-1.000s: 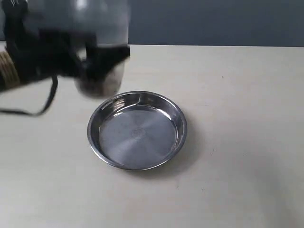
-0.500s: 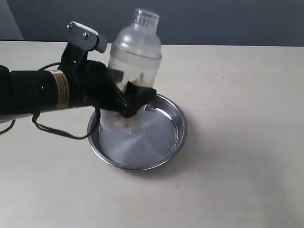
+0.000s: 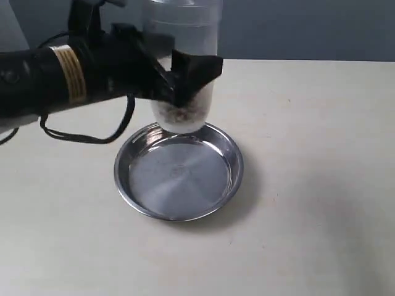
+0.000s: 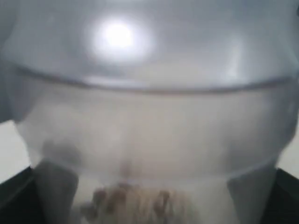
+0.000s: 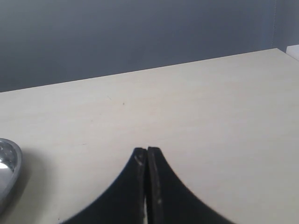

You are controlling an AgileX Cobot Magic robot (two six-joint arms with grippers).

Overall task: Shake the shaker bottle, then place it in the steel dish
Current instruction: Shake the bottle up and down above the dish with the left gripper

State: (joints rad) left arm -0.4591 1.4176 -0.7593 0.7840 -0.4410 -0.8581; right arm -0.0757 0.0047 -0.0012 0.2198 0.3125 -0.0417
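My left gripper [image 3: 179,77] is shut on the frosted shaker bottle [image 3: 184,37], holding it upright in the air above the far rim of the steel dish [image 3: 229,180]. Brownish granules [image 3: 180,114] lie at the bottle's base. Its cap is cut off by the top of the exterior view. In the left wrist view the bottle [image 4: 149,116] fills the frame, with dark fingers [image 4: 18,196] at both lower corners. My right gripper [image 5: 147,150] is shut on nothing, well above bare table, and the dish's rim [image 5: 11,161] shows at that view's edge.
The pale table [image 3: 321,154] stretches to the right of the dish. A black cable [image 3: 92,137] hangs from the left arm over the table to the left of the dish. A dark wall stands behind the table.
The left gripper has brought the bottle to above the dish's far rim, swinging it in from the upper left. The granules have settled at the base.
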